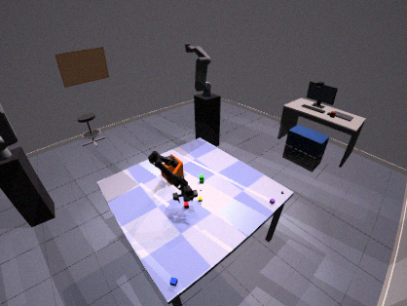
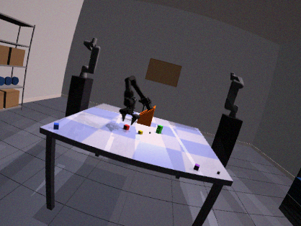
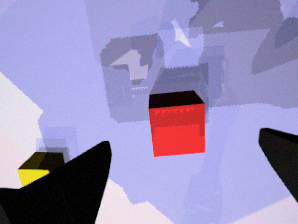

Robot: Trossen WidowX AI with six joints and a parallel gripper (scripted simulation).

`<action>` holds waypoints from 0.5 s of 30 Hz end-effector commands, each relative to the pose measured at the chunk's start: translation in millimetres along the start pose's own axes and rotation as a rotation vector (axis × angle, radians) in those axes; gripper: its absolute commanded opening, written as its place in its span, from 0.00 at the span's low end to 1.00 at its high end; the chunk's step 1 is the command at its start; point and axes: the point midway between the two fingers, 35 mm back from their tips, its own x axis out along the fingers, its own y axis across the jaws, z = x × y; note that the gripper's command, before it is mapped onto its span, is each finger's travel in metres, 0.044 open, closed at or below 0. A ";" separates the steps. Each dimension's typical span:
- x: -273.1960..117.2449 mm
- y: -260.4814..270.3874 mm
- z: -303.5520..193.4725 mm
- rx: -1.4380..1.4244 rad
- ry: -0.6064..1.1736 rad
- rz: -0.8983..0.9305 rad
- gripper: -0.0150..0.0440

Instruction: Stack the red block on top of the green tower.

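Checkered blue-and-white surface [image 1: 146, 234] carries everything. Above the red block [image 3: 177, 125] hangs the claw [image 3: 192, 167], fingers spread wide with nothing between them. That block sits just beside the yellow cube [image 1: 200, 199] and apart from the green tower [image 1: 201, 179]. A clean pickup needs the block centred before descending straight, avoiding the yellow cube.

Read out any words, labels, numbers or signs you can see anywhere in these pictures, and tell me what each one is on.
None can be read.
Red block: plain faces, no marking.
Green tower, yellow block, blue block, purple block: plain colour only.
Brown wall board: blank.
Monitor on the desk: dark, nothing legible.
Shelf boxes: too small to show any label.
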 end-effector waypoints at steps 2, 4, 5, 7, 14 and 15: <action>5.9 2.1 -1.6 -0.009 0.006 0.002 1.00; 9.2 2.2 -1.5 -0.009 0.006 0.002 1.00; 10.8 2.2 -1.5 -0.009 0.006 0.002 1.00; 14.2 2.3 -1.4 -0.009 0.006 0.002 1.00; 25.8 2.3 -1.3 -0.009 0.006 0.002 1.00; 27.5 2.2 -1.3 -0.009 0.006 0.002 1.00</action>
